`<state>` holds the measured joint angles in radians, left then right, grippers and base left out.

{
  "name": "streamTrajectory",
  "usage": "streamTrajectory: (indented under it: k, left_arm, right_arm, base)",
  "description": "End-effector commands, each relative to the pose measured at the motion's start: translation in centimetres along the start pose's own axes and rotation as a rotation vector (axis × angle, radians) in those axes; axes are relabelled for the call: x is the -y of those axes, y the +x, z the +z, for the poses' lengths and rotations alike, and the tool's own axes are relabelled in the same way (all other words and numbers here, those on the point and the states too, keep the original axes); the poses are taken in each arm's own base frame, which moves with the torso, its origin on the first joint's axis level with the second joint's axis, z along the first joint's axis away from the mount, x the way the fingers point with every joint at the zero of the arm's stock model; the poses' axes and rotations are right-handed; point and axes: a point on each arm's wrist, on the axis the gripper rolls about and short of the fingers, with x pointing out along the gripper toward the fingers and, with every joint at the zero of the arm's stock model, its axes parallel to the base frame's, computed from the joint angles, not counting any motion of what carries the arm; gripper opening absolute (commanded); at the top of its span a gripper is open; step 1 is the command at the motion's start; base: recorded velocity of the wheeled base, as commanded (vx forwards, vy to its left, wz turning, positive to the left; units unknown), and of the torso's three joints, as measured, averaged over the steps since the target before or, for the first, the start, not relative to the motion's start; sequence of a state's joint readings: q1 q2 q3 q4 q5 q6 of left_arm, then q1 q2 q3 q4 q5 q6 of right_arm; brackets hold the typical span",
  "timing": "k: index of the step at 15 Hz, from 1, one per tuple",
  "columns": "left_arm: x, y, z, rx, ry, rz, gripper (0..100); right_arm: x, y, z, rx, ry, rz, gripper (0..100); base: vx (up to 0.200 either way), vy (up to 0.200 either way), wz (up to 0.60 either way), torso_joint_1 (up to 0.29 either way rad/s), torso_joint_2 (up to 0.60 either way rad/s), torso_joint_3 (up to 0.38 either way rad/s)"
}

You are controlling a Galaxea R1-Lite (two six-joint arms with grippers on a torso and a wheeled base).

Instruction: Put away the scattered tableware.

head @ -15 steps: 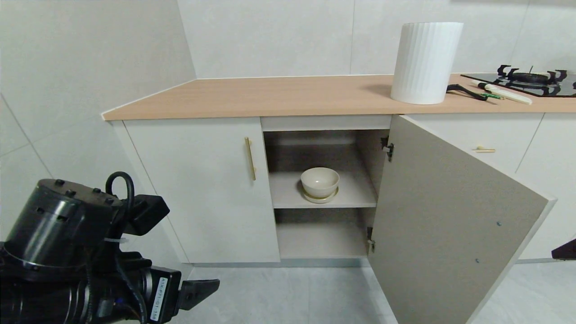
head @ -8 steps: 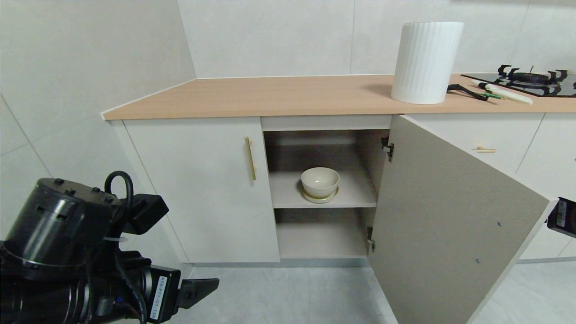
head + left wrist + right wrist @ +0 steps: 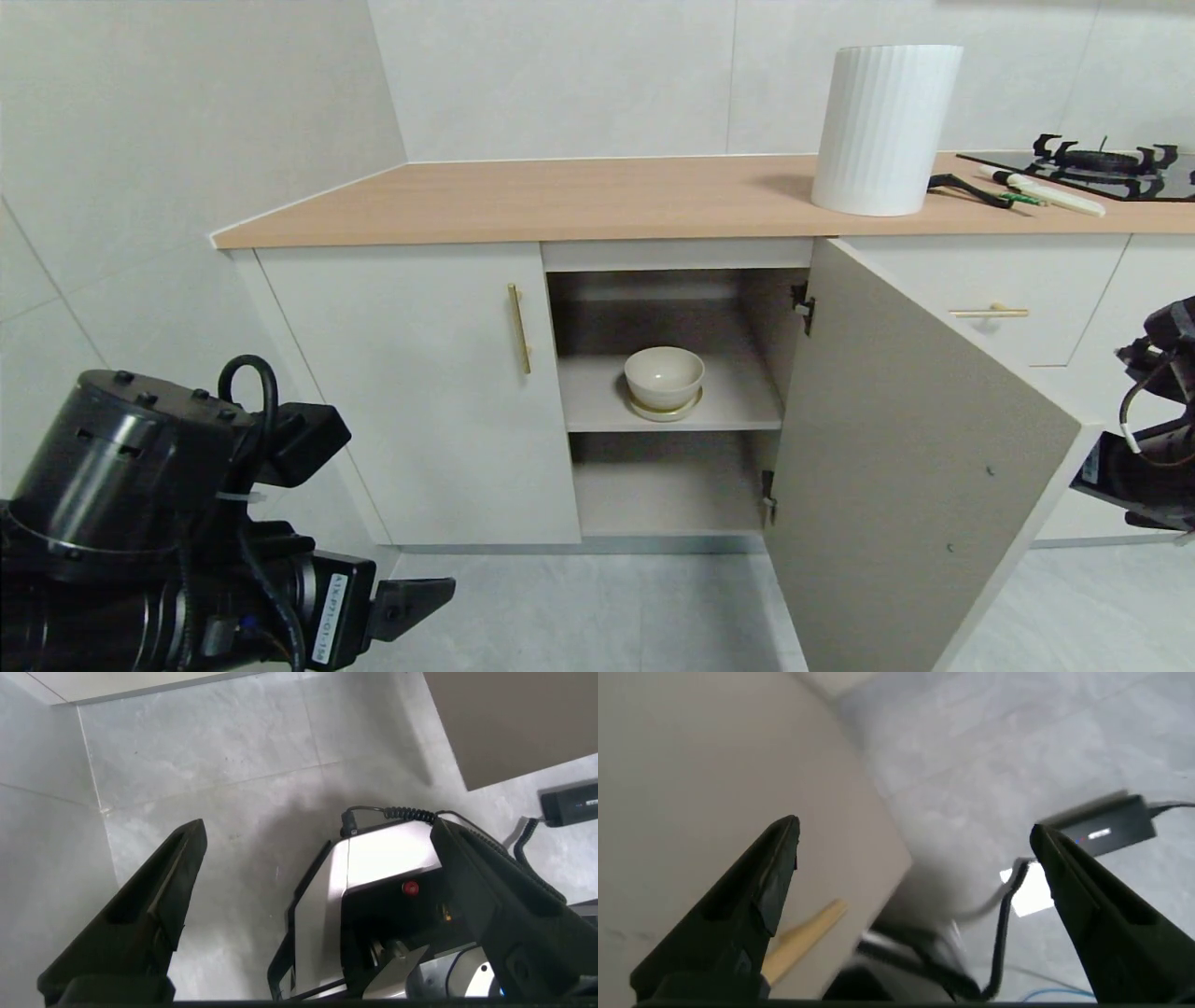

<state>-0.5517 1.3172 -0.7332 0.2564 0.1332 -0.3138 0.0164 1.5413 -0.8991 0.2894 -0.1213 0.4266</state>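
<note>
Now | left fingers (image 3: 140,924) wide | right fingers (image 3: 738,915) wide | bowl (image 3: 664,376) on cabinet shelf (image 3: 597,394), well apart from both

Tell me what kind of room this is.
A home kitchen, most likely. A wood-look countertop runs along tiled walls, a gas hob sits at its right end, and the open cabinet below it holds a bowl on its upper shelf.

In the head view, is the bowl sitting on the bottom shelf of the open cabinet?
No, the bowl sits on a small plate on the upper shelf, above the bottom one.
</note>
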Motion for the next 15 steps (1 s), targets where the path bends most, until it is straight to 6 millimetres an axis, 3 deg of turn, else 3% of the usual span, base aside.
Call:
streamTrajectory:
  k: [1,7,9,13,15]
  left_arm:
    - [0.0,0.0,0.0,0.000,0.000,0.000,100]
    - [0.0,0.0,0.0,0.003,-0.001,-0.001,100]
    - [0.0,0.0,0.1,0.006,-0.001,-0.002,100]
    - [0.0,0.1,0.1,0.016,-0.010,-0.004,100]
    - [0.1,0.5,0.2,0.002,-0.017,-0.003,100]
  right_arm:
    - [-1.2,0.2,-1.2,-0.033,-0.052,0.027,100]
    - [-5.3,1.4,-4.1,-0.021,-0.118,0.163,100]
    - [-7.6,1.6,-5.0,-0.020,-0.110,0.233,100]
    - [-10.4,2.9,-5.9,0.001,-0.157,0.312,100]
    - [-12.1,3.8,-5.3,-0.003,-0.211,0.345,100]
  base:
    - [0.000,0.000,0.00,0.000,0.00,0.000]
    - [0.000,0.000,0.00,0.000,0.00,0.000]
    - [0.000,0.000,0.00,0.000,0.00,0.000]
    - [0.000,0.000,0.00,0.000,0.00,0.000]
    - [0.000,0.000,0.00,0.000,0.00,0.000]
